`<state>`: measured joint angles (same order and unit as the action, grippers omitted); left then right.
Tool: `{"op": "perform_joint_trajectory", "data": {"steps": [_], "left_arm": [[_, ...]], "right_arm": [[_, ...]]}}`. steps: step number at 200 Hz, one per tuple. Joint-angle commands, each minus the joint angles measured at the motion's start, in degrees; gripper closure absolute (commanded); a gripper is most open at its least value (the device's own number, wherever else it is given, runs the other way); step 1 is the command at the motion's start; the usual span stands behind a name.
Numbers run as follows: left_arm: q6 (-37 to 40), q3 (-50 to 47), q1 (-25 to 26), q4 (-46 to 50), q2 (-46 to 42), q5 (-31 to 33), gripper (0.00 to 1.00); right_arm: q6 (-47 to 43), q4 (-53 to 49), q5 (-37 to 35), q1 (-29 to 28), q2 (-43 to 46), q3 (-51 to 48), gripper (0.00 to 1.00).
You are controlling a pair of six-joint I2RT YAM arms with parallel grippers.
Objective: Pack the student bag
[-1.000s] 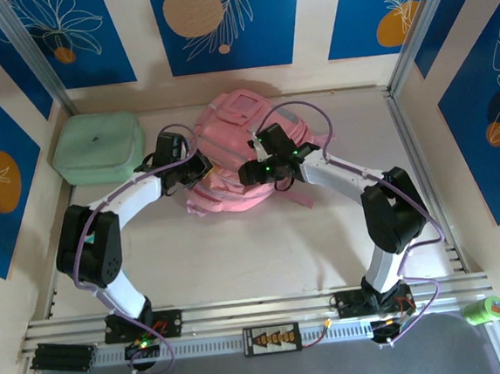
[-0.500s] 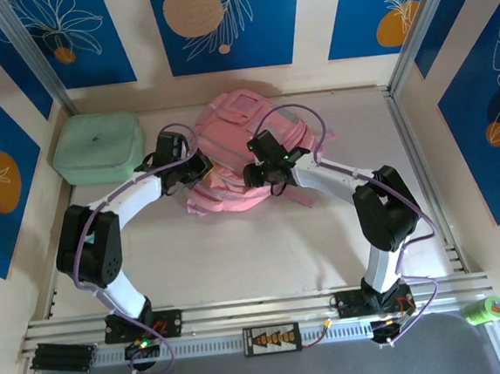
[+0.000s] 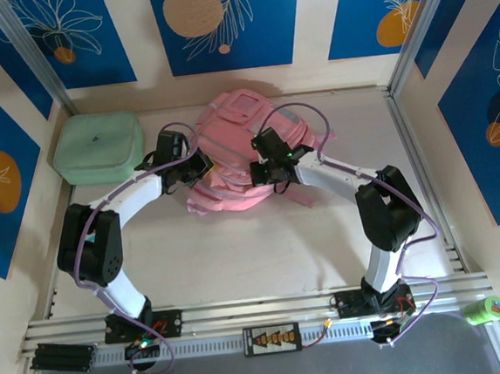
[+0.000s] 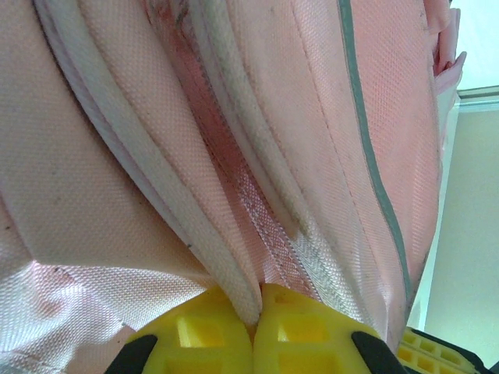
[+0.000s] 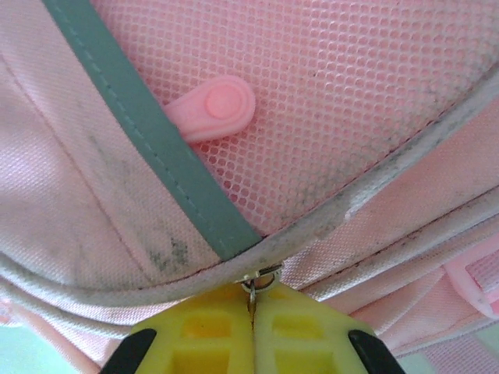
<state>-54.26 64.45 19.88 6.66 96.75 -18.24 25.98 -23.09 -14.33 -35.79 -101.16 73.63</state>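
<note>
The student bag [image 3: 242, 118], a soft pink backpack, lies at the back middle of the table. My left gripper [image 3: 202, 167] is at the bag's left side. In the left wrist view its yellow fingers [image 4: 204, 333] are shut on a white piped edge [image 4: 226, 269] of the bag beside a zip track. My right gripper [image 3: 263, 175] is on the bag's near right part. In the right wrist view it [image 5: 251, 302] is shut on a small metal zip pull [image 5: 254, 281], just under a piped seam. A grey strip [image 5: 148, 132] and a pink rubber tab [image 5: 214, 107] lie above it.
A mint green rounded case [image 3: 97, 146] sits at the back left, close to the left arm. Panelled walls close in the table on three sides. A metal rail [image 3: 261, 313] runs along the near edge, with a green tape roll [image 3: 486, 310] at the far right.
My right gripper has closed from open onto the zip pull, shifting a little over the bag. The left gripper has kept its hold and place.
</note>
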Motion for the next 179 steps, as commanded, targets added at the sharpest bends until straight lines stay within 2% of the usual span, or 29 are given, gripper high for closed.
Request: {"op": "perform_joint_trajectory", "data": {"steps": [1, 28, 81, 145, 162, 179], "left_arm": [[-3.02, 0.57, 2.1, -5.84, 0.38, 2.24, 1.0], [-7.4, -2.26, 3.95, -8.67, -0.16, 10.55, 1.0], [-12.21, -3.53, 7.57, -10.63, -0.08, 19.03, 1.0], [-13.0, -4.28, 8.51, -12.6, 0.35, 18.27, 1.0], [-11.65, -5.73, 8.2, -13.84, -0.61, 17.63, 0.9], [-9.32, -7.83, 7.35, -14.04, -2.98, 16.93, 0.81]], "right_arm": [[-1.32, -1.4, 3.49, -0.83, 3.9, -1.68, 0.96], [-0.56, -3.12, 3.85, -1.64, 4.38, -2.18, 0.96], [0.81, -2.43, 9.92, -5.36, 3.1, -1.08, 0.93], [1.56, 1.28, 16.69, -6.4, -1.67, 4.3, 0.9], [2.16, -0.58, 16.92, -5.92, -2.83, 6.6, 0.86], [4.08, 0.05, 16.52, -4.31, -0.71, 3.98, 0.81]]}}
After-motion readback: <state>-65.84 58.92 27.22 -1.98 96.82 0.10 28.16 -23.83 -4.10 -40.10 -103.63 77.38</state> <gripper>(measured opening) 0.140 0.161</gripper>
